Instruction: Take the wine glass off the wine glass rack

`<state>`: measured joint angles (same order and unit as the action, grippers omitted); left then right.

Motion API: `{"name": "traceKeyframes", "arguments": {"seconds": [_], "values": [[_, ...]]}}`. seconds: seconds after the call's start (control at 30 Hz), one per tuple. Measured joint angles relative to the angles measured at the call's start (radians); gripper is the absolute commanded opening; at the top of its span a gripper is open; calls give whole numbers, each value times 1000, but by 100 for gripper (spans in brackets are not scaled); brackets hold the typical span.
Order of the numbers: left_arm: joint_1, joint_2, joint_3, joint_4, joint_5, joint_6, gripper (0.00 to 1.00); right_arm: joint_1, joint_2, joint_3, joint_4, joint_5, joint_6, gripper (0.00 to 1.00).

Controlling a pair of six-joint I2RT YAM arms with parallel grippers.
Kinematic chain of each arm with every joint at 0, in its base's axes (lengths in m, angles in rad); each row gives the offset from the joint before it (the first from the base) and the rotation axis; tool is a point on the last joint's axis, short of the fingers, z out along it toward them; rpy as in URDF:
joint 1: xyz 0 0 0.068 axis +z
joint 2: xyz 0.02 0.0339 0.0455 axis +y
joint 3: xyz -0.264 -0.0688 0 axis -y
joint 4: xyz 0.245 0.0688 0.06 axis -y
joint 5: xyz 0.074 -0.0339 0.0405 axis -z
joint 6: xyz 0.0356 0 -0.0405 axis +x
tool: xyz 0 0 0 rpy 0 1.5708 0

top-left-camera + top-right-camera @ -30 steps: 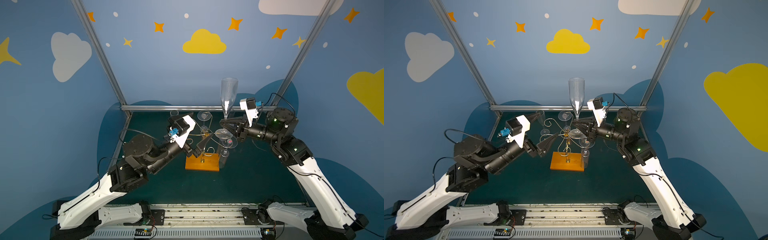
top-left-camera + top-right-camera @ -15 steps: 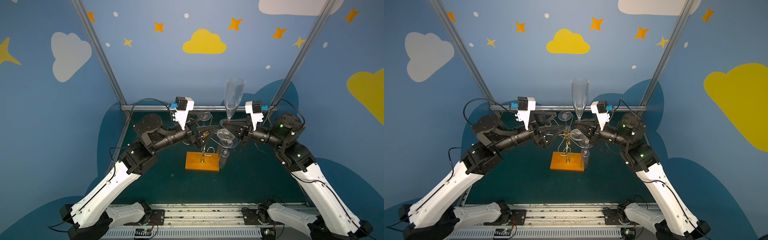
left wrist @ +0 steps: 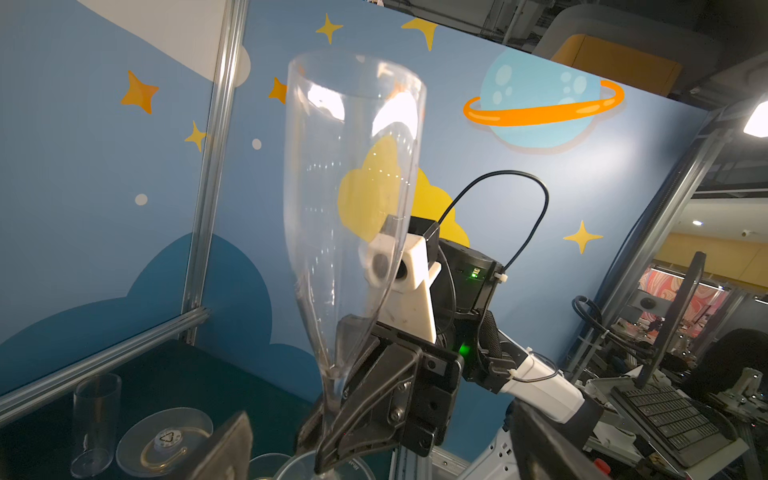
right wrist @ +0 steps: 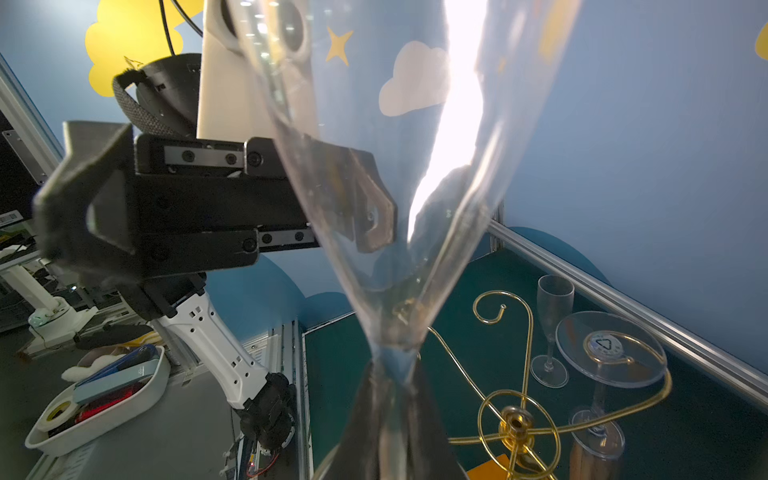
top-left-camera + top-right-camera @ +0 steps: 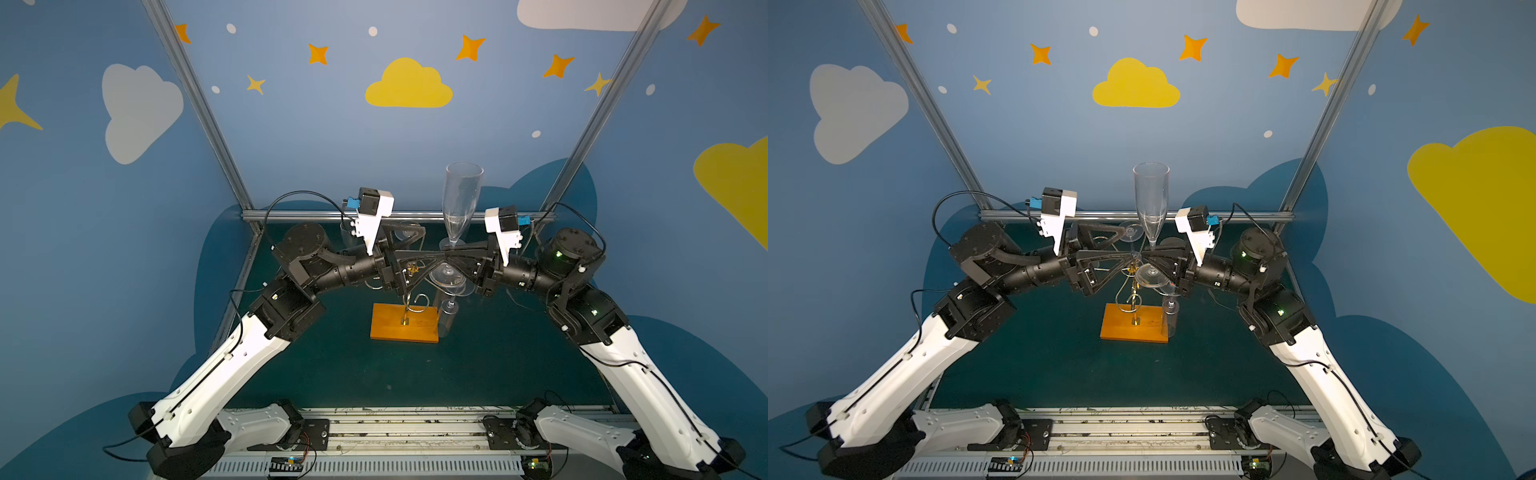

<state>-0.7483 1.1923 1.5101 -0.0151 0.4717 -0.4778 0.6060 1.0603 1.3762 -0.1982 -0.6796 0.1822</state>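
The wine glass, a clear flute, stands upright in the air above the wine glass rack. My right gripper is shut on its stem just under the bowl. The left gripper is open and reaches in from the left at stem height, its tips close to the stem. In the left wrist view the flute fills the middle, with the right gripper's fingers clamped on its stem. The rack's gold hub lies below the glass.
Other clear glasses hang upside down from the rack's curls. One more flute stands on the green mat near the back rail. Metal frame rails edge the mat. A white bin sits outside.
The left arm has risen and swung in from the lower left, bringing its open gripper up beside the glass stem. The right gripper has kept the glass almost still.
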Motion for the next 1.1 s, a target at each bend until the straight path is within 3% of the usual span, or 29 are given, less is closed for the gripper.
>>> {"name": "traceKeyframes", "arguments": {"seconds": [0.37, 0.8, 1.1], "values": [[17, 30, 3, 65, 5, -44, 95, 44, 20, -6, -2, -36, -30, 0], [19, 154, 154, 91, 8, -23, 90, 91, 48, -6, -31, -44, -63, 0], [19, 173, 158, 122, 14, -7, 52, 105, 55, -6, -57, -41, -82, 0]]}}
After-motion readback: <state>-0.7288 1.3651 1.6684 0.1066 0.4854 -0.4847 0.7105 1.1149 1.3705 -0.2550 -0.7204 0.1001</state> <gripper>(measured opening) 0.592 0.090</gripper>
